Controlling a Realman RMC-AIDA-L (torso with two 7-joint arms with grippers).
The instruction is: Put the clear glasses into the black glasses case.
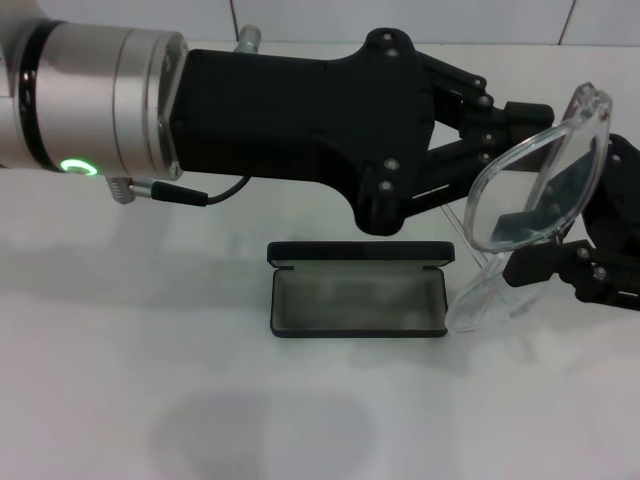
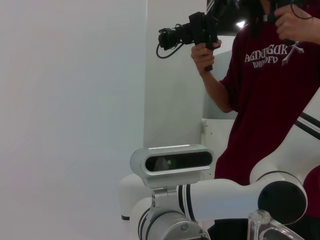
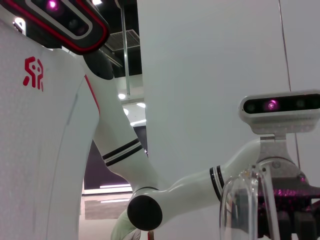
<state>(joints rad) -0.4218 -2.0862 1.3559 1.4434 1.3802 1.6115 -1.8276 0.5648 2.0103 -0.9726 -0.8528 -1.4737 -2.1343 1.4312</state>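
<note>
Left gripper [image 1: 530, 135] aloft | white table [image 1: 120, 340] (tiled wall [image 1: 300, 20] behind)

one clear glasses [image 1: 535, 190], one black glasses case [image 1: 360, 290], two hands [image 1: 545, 135]

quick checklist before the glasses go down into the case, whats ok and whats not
1. Case lid open: ok. The black glasses case lies open on the table, grey lining up.
2. Case interior free: ok, nothing shows inside it.
3. Glasses held: ok. The clear glasses are up off the table between the left gripper and the right gripper.
4. Glasses over the case: not ok. They hang beside its right end, not above the lining.
5. Glasses orientation: not ok. They are tilted steeply, lens facing the head camera, not lying flat along the case.
6. Which fingers actually pinch the frame: cannot tell.
</note>
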